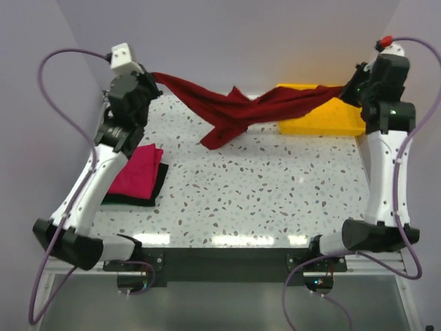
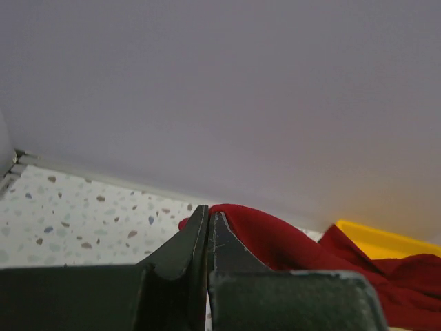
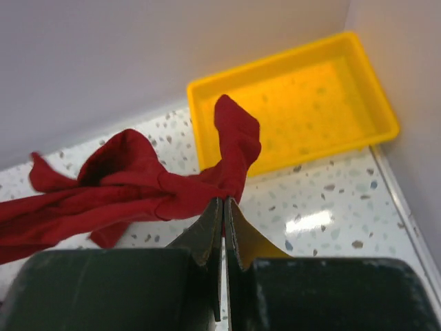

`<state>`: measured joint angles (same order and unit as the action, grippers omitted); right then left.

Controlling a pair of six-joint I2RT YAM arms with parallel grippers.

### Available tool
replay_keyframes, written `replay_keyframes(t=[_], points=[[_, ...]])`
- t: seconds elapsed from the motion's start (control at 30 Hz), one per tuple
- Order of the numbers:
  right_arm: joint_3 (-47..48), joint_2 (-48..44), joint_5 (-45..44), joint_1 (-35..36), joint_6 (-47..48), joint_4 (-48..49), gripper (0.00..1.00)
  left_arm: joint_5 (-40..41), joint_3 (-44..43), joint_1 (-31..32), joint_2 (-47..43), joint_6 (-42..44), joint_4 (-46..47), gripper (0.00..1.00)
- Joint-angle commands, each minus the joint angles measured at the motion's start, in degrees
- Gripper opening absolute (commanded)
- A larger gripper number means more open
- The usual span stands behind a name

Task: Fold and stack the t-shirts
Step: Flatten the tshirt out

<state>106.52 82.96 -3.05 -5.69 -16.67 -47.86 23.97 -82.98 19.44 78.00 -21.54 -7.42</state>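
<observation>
Top external: your left fingers (image 1: 149, 79) and right fingers (image 1: 351, 88) clench the crimson t-shirt (image 1: 231, 110), stretched between them over the bench (image 1: 262, 186).

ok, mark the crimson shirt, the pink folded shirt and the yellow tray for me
crimson shirt (image 1: 234, 110), top external view, bunched middle of the cloth.
pink folded shirt (image 1: 138, 171), top external view, centre of its top face.
yellow tray (image 3: 310, 103), right wrist view, bare floor of the tray.

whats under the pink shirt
A dark folded shirt, only its near and right edges showing. Whether more lie beneath is covered by the pink shirt.
</observation>
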Motion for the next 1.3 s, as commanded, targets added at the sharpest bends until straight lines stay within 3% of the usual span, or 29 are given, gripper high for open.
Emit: replay_keyframes(t=[0.0,0.23,0.4,0.57,0.7,0.83,0.9,0.97,1.03,1.1,1.2,1.27], points=[[9.74,-7.18,-0.91,-0.37,3.74,-7.85,0.00,0.29,-2.89,-0.28,-9.95,1.15,-2.33,0.00],[20.04,-14.21,-2.31,-0.37,4.54,-11.56,0.00,-4.28,-5.26,-0.28,-24.54,1.15,-8.04,0.00],[21.19,-15.90,-0.04,-0.37,4.19,-10.16,0.00,-2.17,-7.19,-0.28,-26.93,2.03,-8.93,0.00],[17.16,-11.87,2.96,-0.46,3.66,-4.91,0.00,2.48,-7.90,-0.28,-21.50,4.22,-7.00,0.00],[14.59,-6.43,11.74,-0.37,3.22,2.13,0.00,5.04,-12.28,-0.28,-11.40,6.15,-5.94,0.00],[19.06,2.10,14.83,-0.46,1.55,6.10,0.00,4.00,-23.33,-1.51,2.82,7.56,-4.63,0.00],[26.34,7.97,15.44,-0.46,1.11,5.67,0.00,1.62,-32.27,-3.09,9.50,7.65,-6.19,0.00],[33.91,11.07,16.57,-0.37,0.76,5.75,0.00,0.12,-39.59,-4.84,13.65,7.39,-8.48,0.00],[37.43,13.18,17.20,-0.46,-0.38,6.80,0.00,-1.72,-50.11,-6.25,18.41,7.30,-11.90,0.00],[38.41,13.20,17.46,-0.55,-1.09,7.43,0.00,-3.48,-54.81,-8.62,19.39,6.34,-13.49,0.00],[35.79,10.04,15.98,-0.90,-0.74,7.16,0.00,-4.28,-50.64,-11.00,13.80,5.72,-11.75,0.00],[31.40,6.62,14.57,-1.25,-0.21,6.20,0.00,-4.19,-40.98,-11.53,9.48,5.81,-9.82,0.00]])
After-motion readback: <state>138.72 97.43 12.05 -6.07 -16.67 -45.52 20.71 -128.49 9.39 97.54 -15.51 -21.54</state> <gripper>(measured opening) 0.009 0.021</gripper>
